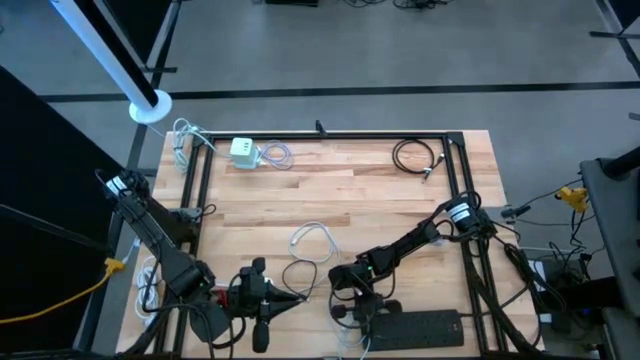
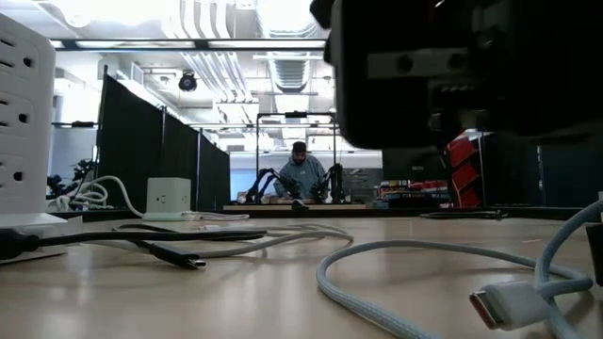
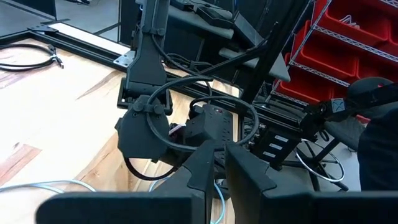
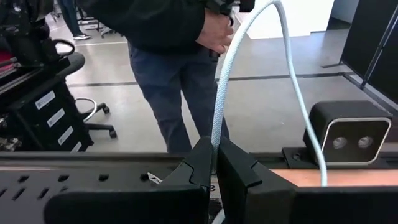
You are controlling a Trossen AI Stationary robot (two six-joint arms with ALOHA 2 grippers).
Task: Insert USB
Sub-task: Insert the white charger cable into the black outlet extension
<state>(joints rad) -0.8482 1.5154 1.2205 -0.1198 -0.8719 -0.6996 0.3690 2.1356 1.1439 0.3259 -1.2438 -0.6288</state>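
both grippers are sitting at the desk's near edge; your right gripper [image 4: 214,163] is pinching the white cable [image 4: 230,68] above the power strip [image 1: 420,326], left gripper [image 3: 214,163] clenched empty. next you're needing plug-to-port alignment.

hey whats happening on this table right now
A two-armed robot is working on plugging in a USB cable. The right end effector is clamped on a pale braided cable near the long black power strip at the near edge of the wooden table. The left end effector sits shut beside it, pointing toward the strip. A white charger block rests at the far side.
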